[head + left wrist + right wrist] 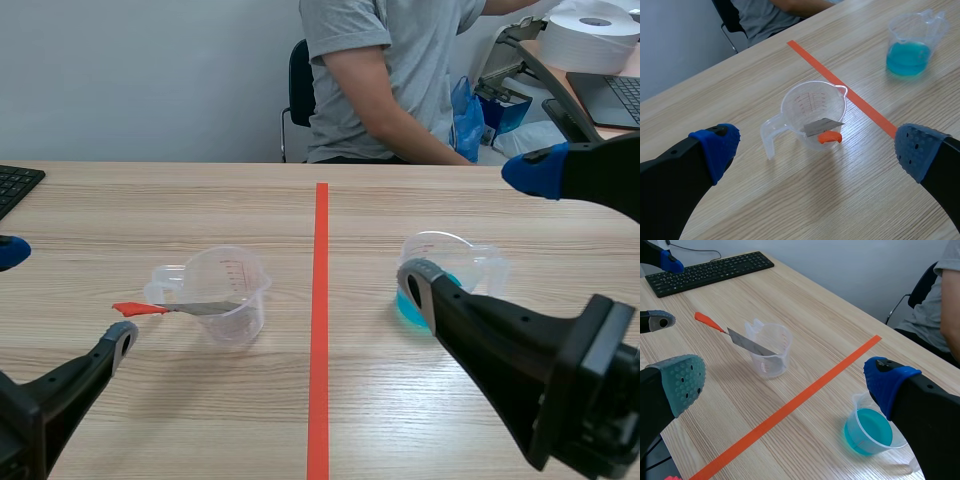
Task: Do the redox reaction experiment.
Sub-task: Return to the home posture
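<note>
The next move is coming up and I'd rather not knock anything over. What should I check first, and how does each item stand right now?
1. Left hand open and empty: ok.
2. Right hand open and empty: ok.
3. Measuring cup of blue liquid upright, liquid inside: ok.
4. Clear measuring cup upright, no liquid seen in it: ok.
5. Metal blade leaning in that cup, orange-red handle out over the rim: ok. Steady if bumped: cannot tell.
6. Person seated beyond the far edge, no hand over the cups: ok.
</note>
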Available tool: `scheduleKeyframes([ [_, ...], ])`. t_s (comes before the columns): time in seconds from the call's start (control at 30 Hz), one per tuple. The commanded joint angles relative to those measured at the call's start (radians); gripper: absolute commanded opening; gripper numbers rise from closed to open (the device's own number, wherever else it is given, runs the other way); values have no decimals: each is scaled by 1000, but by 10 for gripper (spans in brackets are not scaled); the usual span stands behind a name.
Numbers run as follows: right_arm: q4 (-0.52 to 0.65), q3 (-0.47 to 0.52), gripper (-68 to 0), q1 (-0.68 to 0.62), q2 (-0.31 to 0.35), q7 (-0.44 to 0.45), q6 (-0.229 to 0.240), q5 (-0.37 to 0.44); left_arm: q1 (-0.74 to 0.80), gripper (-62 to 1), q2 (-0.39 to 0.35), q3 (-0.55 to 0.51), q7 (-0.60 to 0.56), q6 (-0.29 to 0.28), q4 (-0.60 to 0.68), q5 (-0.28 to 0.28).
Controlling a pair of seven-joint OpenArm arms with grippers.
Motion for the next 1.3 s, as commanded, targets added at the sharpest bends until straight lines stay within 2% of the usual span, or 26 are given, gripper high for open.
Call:
scheduleKeyframes([
  [0.0,4,13,4,11,0,11,0,11,8,14,-6,-2,-21,5,14,-9],
  [0.8,4,13,4,11,0,4,0,11,8,14,-6,-2,-19,5,14,-9],
  [1.1,4,13,4,11,0,3,0,11,8,14,-6,-2,64,5,14,-9],
  [1.27,4,13,4,11,0,3,0,11,8,14,-6,-2,69,4,14,-9],
])
